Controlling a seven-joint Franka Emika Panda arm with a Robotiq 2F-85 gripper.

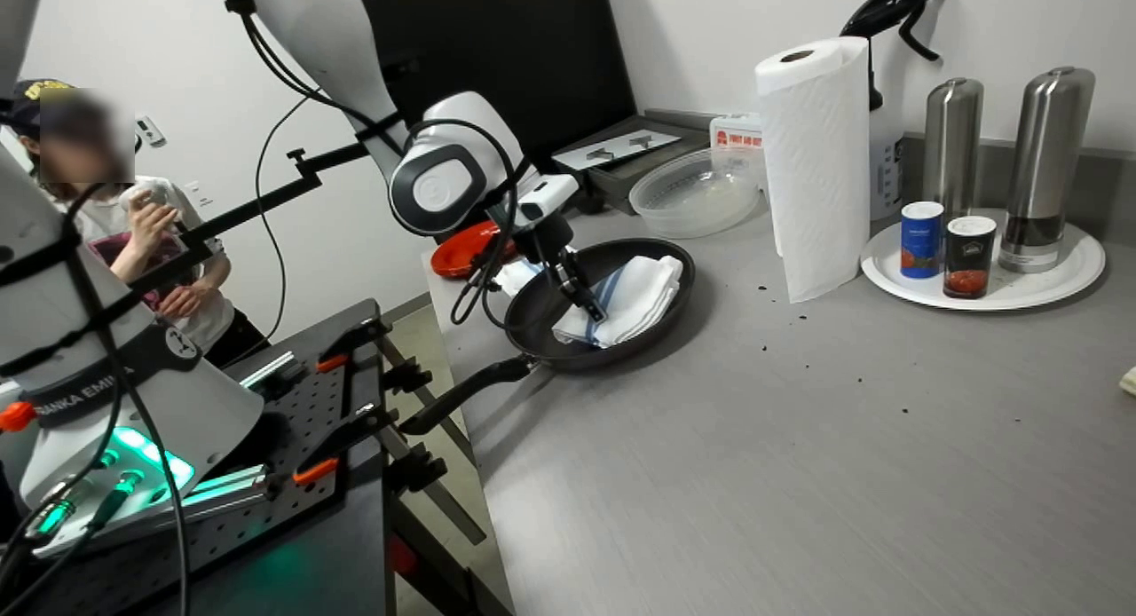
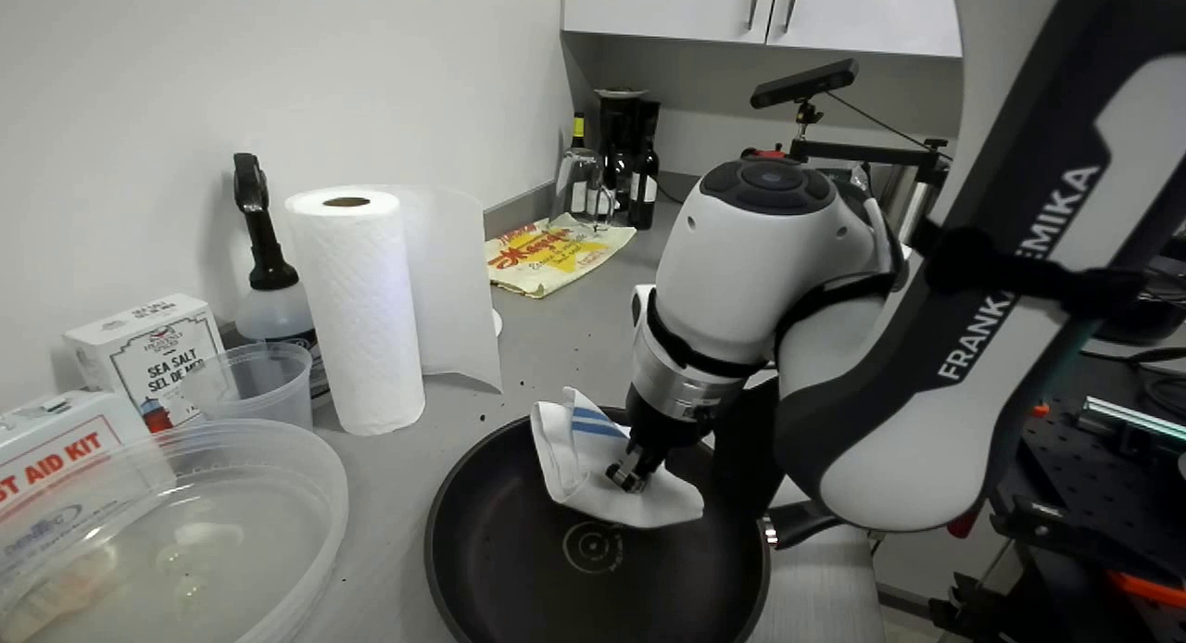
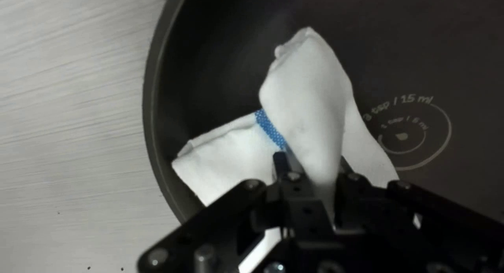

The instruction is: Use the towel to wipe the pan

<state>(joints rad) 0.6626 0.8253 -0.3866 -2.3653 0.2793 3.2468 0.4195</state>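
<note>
Towel (image 2: 574, 467) pinched inside the pan (image 2: 574, 578), set for a wipe

A grey counter (image 1: 799, 474) carries the pan near its edge, probably so that the arm (image 2: 899, 458), whose base (image 1: 200, 412) stands just beyond that edge, can reach down without stretching.

The pan sits open side up, and its handle (image 1: 470, 394) juts over the edge toward the base: a likely way of leaving the whole bowl free for the stroke. Nothing visible steadies it, though, so a hard push might swing it round. The paper roll (image 1: 821, 172) stands apart from the rim, where the sweep should not meet it.

Within the pan, the towel is folded in layers rather than spread, which should give a thick pad between metal and coating. One corner comes just beside the wall.

Leaning down into the cloth, the gripper (image 3: 314, 166) has its fingers (image 3: 280, 163) parted only by the fold they clasp; that fold rises between them as a ridge, leaving the rest to serve as the wiping face. How firm the pinch is I cannot quite tell, as the wrist view is dark there.

Printed rings (image 3: 401, 135) on the floor lie uncovered, so the towel would need to travel to reach them. A blue stripe (image 3: 269, 129) runs to one finger, suggesting a hold on the body of the folds.
</note>
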